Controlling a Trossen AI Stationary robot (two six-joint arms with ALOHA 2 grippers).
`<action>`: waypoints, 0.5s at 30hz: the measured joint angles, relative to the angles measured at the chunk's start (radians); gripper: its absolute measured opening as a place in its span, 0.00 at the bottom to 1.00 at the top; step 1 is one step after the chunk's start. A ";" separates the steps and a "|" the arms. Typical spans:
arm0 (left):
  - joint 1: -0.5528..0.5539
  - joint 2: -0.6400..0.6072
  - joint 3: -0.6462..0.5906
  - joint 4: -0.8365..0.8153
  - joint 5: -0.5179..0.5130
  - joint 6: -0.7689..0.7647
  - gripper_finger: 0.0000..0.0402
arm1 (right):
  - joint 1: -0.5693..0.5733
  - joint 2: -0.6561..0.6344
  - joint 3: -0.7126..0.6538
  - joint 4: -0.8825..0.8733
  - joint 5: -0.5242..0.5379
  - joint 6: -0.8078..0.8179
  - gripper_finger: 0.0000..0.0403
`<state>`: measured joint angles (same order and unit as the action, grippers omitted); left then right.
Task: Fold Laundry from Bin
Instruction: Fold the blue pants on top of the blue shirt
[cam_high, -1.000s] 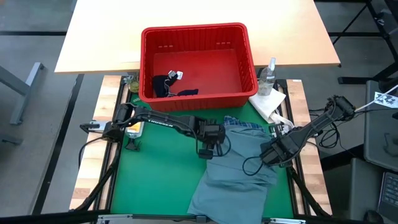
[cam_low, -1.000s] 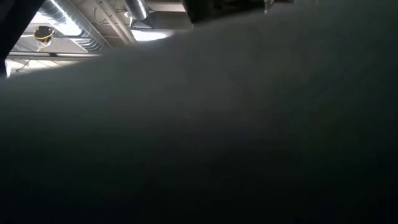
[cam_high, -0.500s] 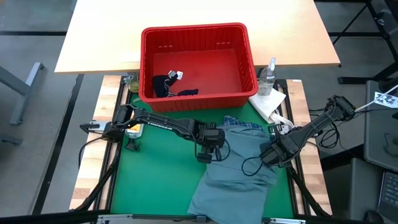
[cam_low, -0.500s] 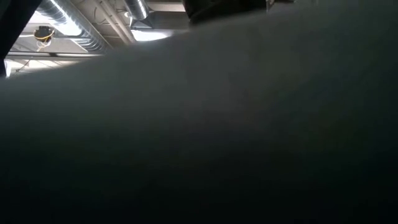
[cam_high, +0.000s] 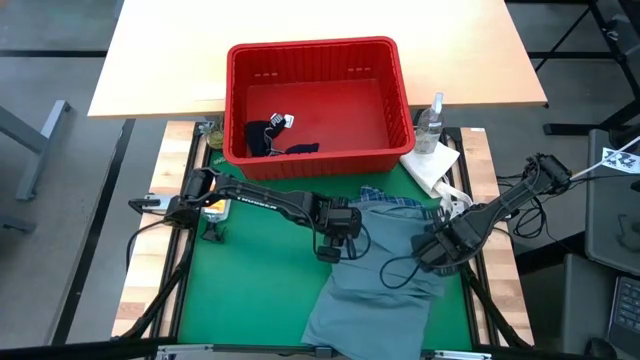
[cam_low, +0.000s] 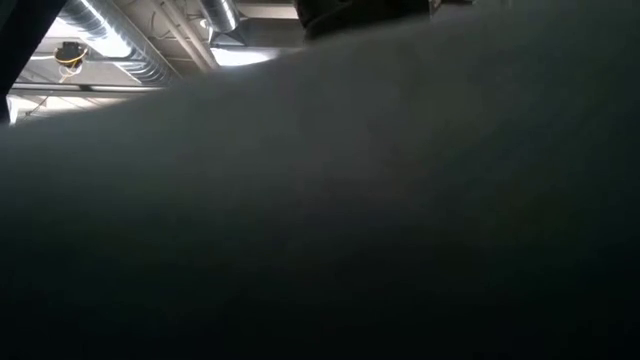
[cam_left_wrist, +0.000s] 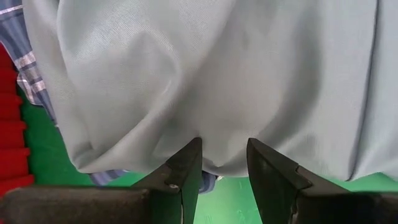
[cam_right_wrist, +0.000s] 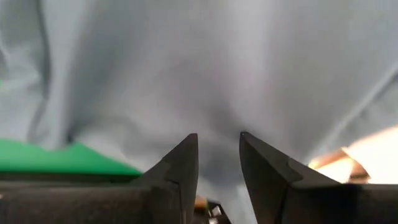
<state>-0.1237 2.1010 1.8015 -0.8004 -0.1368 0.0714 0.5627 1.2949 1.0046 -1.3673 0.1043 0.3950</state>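
Right gripper has shifted and parted, holding nothing; left gripper parted at grey-blue garment — red bin contains dark navy garment.

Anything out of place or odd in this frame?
Yes: the low view is almost wholly blocked by dark cloth. The grey-blue garment lies crumpled on the green mat, hanging over its near edge and covering the plaid shirt.

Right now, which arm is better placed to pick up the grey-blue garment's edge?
Probably the left. The left gripper has its fingers apart right at the grey-blue garment's edge, over the mat. The right gripper is also open at the cloth, but no clear edge lies between its fingers.
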 joint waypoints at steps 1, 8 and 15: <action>-0.001 0.000 0.000 0.002 0.000 -0.007 0.30 | 0.000 0.000 0.000 0.020 0.000 0.000 0.29; -0.004 0.000 0.000 0.002 0.000 -0.009 0.30 | 0.000 0.000 0.000 0.169 0.000 0.000 0.29; -0.010 0.000 0.000 0.002 0.000 -0.004 0.30 | 0.000 0.000 0.000 0.315 0.000 0.000 0.29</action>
<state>-0.1336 2.1010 1.8015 -0.7986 -0.1371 0.0676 0.5628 1.2949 1.0046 -1.0519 0.1046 0.3954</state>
